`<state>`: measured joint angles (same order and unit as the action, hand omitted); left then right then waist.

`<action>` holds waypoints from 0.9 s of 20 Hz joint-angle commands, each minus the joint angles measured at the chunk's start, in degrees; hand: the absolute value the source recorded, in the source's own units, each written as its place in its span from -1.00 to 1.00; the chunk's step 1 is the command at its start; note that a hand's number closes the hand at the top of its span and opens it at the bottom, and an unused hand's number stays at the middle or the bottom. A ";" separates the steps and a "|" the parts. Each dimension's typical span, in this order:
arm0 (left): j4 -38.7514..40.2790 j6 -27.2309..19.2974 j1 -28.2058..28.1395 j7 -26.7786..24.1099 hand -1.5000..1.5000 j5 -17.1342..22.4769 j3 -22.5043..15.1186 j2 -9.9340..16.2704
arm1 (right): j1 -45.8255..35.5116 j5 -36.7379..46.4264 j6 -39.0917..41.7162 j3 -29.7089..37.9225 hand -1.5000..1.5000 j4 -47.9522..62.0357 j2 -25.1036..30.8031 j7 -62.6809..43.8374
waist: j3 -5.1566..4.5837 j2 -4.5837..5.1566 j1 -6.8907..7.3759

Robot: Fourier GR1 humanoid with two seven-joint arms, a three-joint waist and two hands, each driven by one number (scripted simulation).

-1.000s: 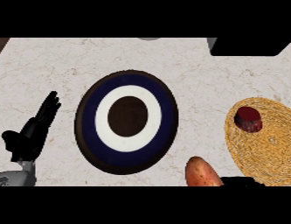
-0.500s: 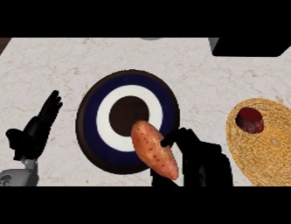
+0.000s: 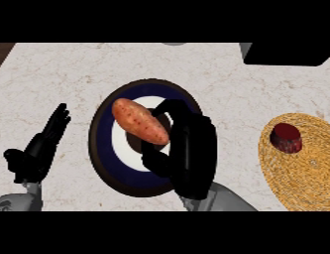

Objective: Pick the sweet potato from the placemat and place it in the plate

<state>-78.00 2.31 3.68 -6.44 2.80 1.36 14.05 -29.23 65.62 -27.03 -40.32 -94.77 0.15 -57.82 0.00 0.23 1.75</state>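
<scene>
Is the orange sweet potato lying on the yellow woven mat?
No, the orange sweet potato is over the round dark-blue-and-white plate, held by the right hand.

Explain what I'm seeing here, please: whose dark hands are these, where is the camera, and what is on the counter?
The camera sits in a humanoid robot's head, looking steeply down at a pale kitchen counter. The black shapes are its two hands on grey forearms. Its right hand is curled round a sweet potato, holding it over a round dark-blue and white plate. Its left hand rests open at the left, fingers up. At the right lies a woven straw placemat with a dark red, roundish object on it. A black object sits at the far edge.
</scene>
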 commanded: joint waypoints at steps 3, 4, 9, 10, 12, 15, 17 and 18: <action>-0.82 -0.81 2.34 2.72 0.00 -0.92 -0.67 -0.72 | -9.56 -5.71 -10.65 -0.16 -1.00 12.53 -0.14 -10.32 | 0.00 -0.01 0.08; 1.11 -1.80 2.66 1.31 0.00 -1.25 -0.01 -1.28 | -9.61 -8.19 -11.76 0.84 -1.00 13.17 -0.14 -8.94 | -0.01 0.08 -0.05; 0.34 -0.78 2.41 1.80 0.00 -1.43 -1.41 -1.92 | -9.61 -13.63 -23.03 2.17 -1.00 18.43 -0.13 -4.20 | 0.06 0.16 0.46; 4.45 1.14 0.71 -3.61 0.00 0.10 2.11 0.50 | -6.79 -12.39 -25.04 2.21 -1.00 15.58 -0.13 -2.21 | 0.00 0.09 -0.39; 3.56 0.89 2.97 -0.40 0.00 -0.27 0.91 -0.04 | -6.66 -12.85 -30.67 3.31 -1.00 13.24 -0.14 -0.86 | 0.07 0.11 -0.58; 2.16 0.52 0.12 -1.68 0.00 -0.40 1.46 0.29 | -1.96 -14.64 -34.50 4.84 -1.00 7.98 -0.14 1.59 | 0.09 -0.22 -1.25; 2.00 -0.79 1.10 -0.07 0.00 -0.82 1.09 -0.74 | 1.57 -17.27 -38.29 4.80 -1.00 5.53 -0.14 5.70 | 0.14 -0.10 -1.65; 2.90 -0.24 1.24 -1.04 0.00 -0.72 1.77 0.11 | 2.37 -19.79 -40.84 4.53 -1.00 5.19 -0.14 7.68 | 0.15 0.10 -1.31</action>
<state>-75.78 2.27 4.58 -7.37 2.19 2.35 13.63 -30.87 50.21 -56.63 -36.11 -85.86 0.25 -52.48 0.09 0.21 0.81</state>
